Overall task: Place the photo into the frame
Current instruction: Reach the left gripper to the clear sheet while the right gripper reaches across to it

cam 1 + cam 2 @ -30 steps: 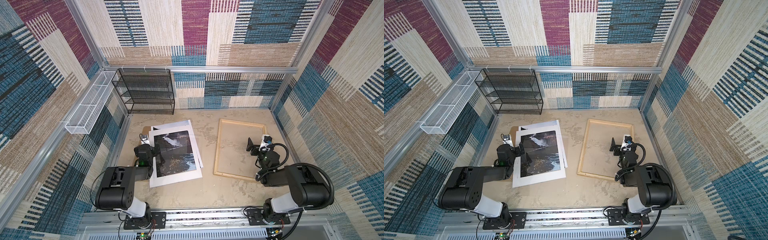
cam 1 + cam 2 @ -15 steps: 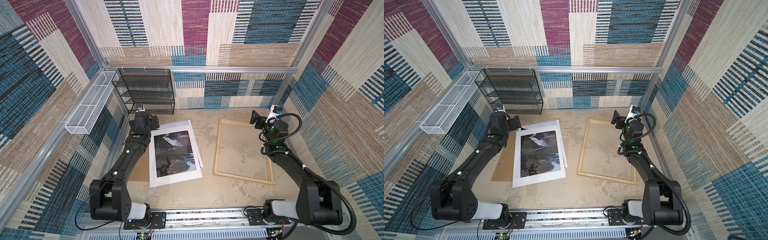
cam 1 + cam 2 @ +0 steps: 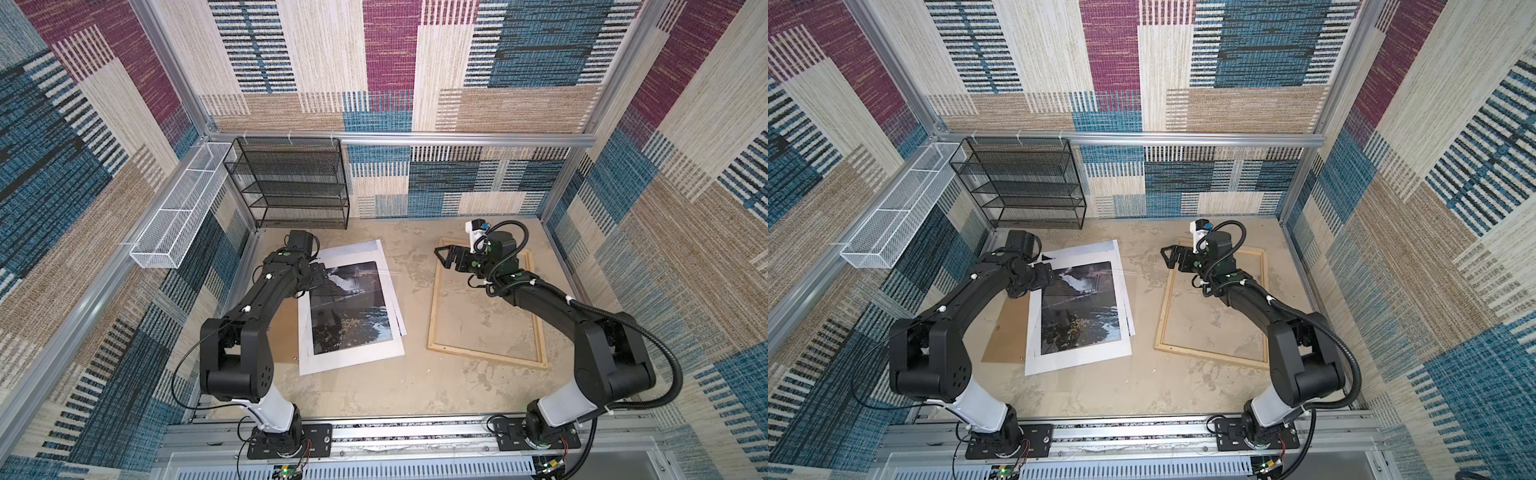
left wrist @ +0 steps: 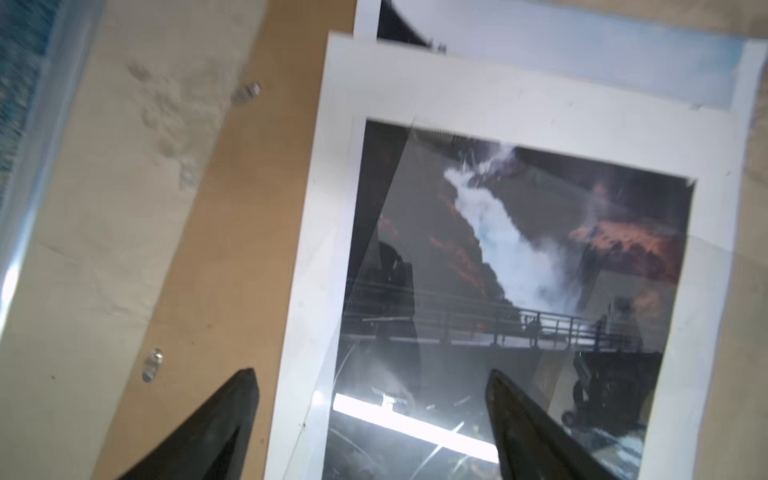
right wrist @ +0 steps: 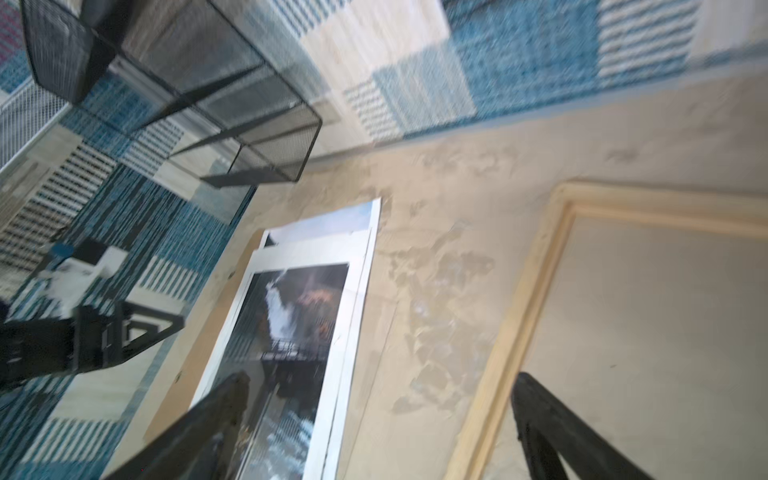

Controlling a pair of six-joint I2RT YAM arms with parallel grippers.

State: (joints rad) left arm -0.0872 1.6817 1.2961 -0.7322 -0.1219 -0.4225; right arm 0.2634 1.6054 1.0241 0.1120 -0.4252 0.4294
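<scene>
Both arms have swung since a moment ago: the left tool (image 4: 370, 374) has risen a little at the far left corner of the paper stack, and the right tool (image 3: 441, 257) has turned from the frame's far right corner to its far left one, facing the stack. Nothing on the surface (image 3: 415, 386) has shifted.

The photo (image 3: 353, 307) lies flat on the left of the surface, sandwiched: a white mat (image 3: 349, 361) sits on it, its opening showing the waterfall, and a brown backing board (image 3: 1007, 332) pokes out underneath. A glare line hints at a clear sheet on top. The photo is skewed, its far edge sticking out past the mat, which looks like the likeliest place to get hold of it.

The left tool hangs spread over the mat's long edge, gripping nothing. The right one is spread wide and empty too.

The frame (image 3: 434, 307) lies empty and well apart on the right, with bare surface between the two. I'd guess the mat must come off first; the shelf crowds the far left.
</scene>
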